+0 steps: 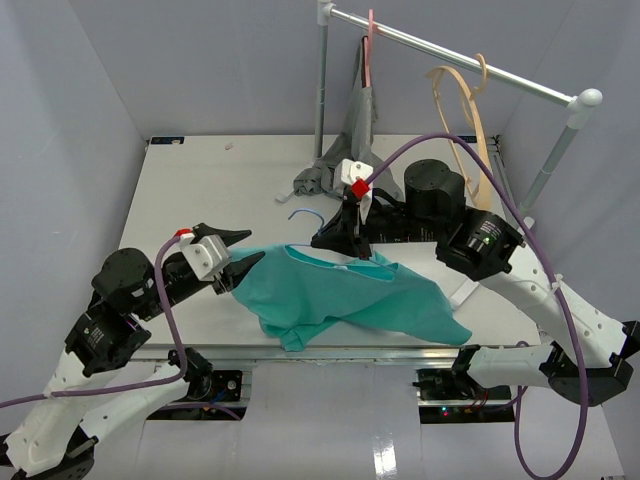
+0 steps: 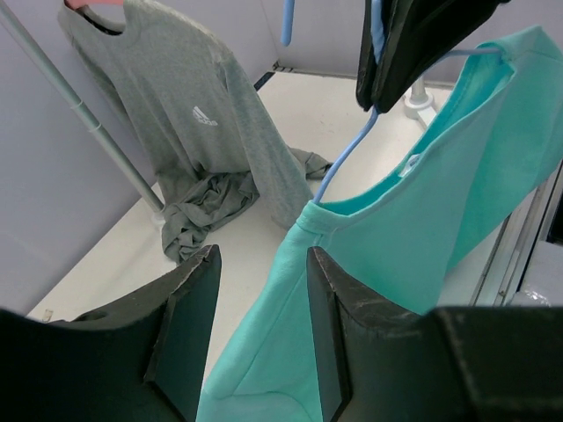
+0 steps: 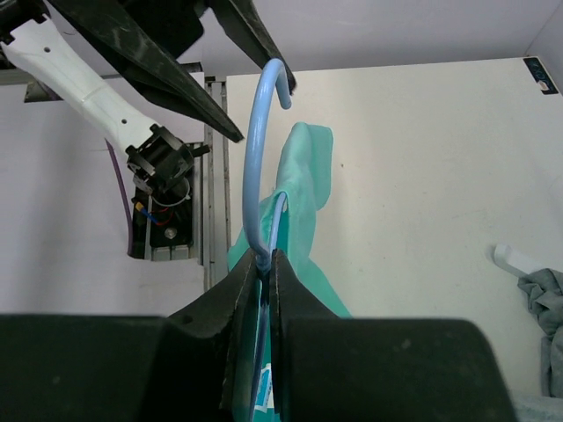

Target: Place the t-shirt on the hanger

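R end effector (image 3: 266, 264) is clamped shut on the hanger (image 3: 258, 132) neck, just below the hook, so the wire is kept lifted off the tabletop (image 1: 200, 180). One hanger arm is seen entering the collar of the t-shirt (image 1: 350, 295); the rest is draped down, hem end resting on the tabletop. L end effector (image 2: 261, 255) is half open, nothing held, just beside the shoulder edge, prob. placed to tug that side over the wire.
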Robot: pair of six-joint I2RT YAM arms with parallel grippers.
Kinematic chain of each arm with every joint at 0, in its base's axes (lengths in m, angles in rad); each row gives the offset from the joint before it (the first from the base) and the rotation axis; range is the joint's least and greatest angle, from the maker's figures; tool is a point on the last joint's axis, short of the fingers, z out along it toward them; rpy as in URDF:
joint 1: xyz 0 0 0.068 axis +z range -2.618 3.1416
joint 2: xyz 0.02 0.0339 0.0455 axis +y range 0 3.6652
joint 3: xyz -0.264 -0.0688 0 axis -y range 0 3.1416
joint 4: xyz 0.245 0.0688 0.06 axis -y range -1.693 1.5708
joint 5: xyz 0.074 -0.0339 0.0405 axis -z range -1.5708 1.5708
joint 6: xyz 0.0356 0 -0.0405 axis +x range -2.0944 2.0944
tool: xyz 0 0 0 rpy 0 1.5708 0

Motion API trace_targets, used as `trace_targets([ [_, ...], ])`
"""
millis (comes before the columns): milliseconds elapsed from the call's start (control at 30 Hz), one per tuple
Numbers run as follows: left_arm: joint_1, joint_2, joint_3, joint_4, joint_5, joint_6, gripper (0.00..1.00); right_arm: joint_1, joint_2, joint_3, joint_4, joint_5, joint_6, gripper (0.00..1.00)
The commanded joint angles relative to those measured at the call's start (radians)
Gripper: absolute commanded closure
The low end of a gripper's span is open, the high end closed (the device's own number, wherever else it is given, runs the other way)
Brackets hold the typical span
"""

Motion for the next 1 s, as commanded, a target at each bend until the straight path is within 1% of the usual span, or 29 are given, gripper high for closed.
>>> trace_targets([
  [0, 0.002, 0.032, -0.042, -0.007, 0.056, 0.046, 0.45, -0.005, -0.003, 0.063, 0.025, -0.106, -0.03, 0.92],
  [67, 0.002, 0.038, -0.043, -0.008, 0.062, 0.046, 0.45, -0.005, -0.002, 0.081, 0.023, -0.148, -0.032, 0.92],
  [167, 0.002, 0.053, -0.033, -0.013, 0.004, 0.038, 0.48, -0.004, -0.012, 0.096, 0.025, -0.175, -0.036, 0.92],
  [200, 0.003, 0.056, -0.027, -0.018, -0.01, 0.036, 0.53, -0.004, -0.017, 0.097, 0.025, -0.173, -0.038, 0.92],
  [267, 0.002, 0.059, -0.02, -0.033, -0.006, 0.032, 0.8, -0.004, -0.029, 0.097, 0.026, -0.158, -0.041, 0.92],
  [333, 0.002, 0.057, -0.011, -0.05, 0.014, 0.025, 0.97, -0.006, -0.038, 0.093, 0.025, -0.136, -0.044, 0.92],
  [367, 0.002, 0.056, -0.006, -0.058, 0.014, 0.021, 1.0, -0.008, -0.043, 0.091, 0.025, -0.123, -0.046, 0.92],
  [467, 0.003, 0.047, 0.0, -0.068, -0.009, 0.004, 1.0, -0.017, -0.055, 0.077, 0.026, -0.104, -0.049, 0.92],
  [567, 0.003, 0.042, 0.0, -0.068, -0.059, -0.014, 0.87, -0.027, -0.066, 0.057, 0.025, -0.098, -0.054, 0.92],
  [600, 0.002, 0.042, 0.0, -0.069, -0.069, -0.019, 0.86, -0.031, -0.069, 0.045, 0.025, -0.096, -0.057, 0.92],
  [633, 0.002, 0.042, 0.0, -0.071, -0.076, -0.024, 0.87, -0.034, -0.073, 0.032, 0.027, -0.095, -0.061, 0.92],
  [700, 0.002, 0.046, 0.005, -0.08, -0.077, -0.024, 0.97, -0.041, -0.083, 0.005, 0.033, -0.099, -0.064, 0.92],
  [733, 0.002, 0.05, 0.008, -0.086, -0.074, -0.024, 1.0, -0.044, -0.088, -0.003, 0.034, -0.101, -0.067, 0.92],
  [867, 0.002, 0.057, 0.012, -0.089, -0.075, -0.032, 1.0, -0.047, -0.097, -0.019, 0.037, -0.075, -0.068, 0.92],
  [900, 0.002, 0.06, 0.014, -0.09, -0.095, -0.04, 0.98, -0.047, -0.097, -0.019, 0.036, -0.066, -0.067, 0.92],
  [933, 0.002, 0.063, 0.016, -0.093, -0.124, -0.05, 0.94, -0.048, -0.097, -0.017, 0.036, -0.055, -0.065, 0.92],
  [967, 0.002, 0.07, 0.021, -0.098, -0.165, -0.059, 0.86, -0.049, -0.097, -0.014, 0.038, -0.043, -0.06, 0.92],
])
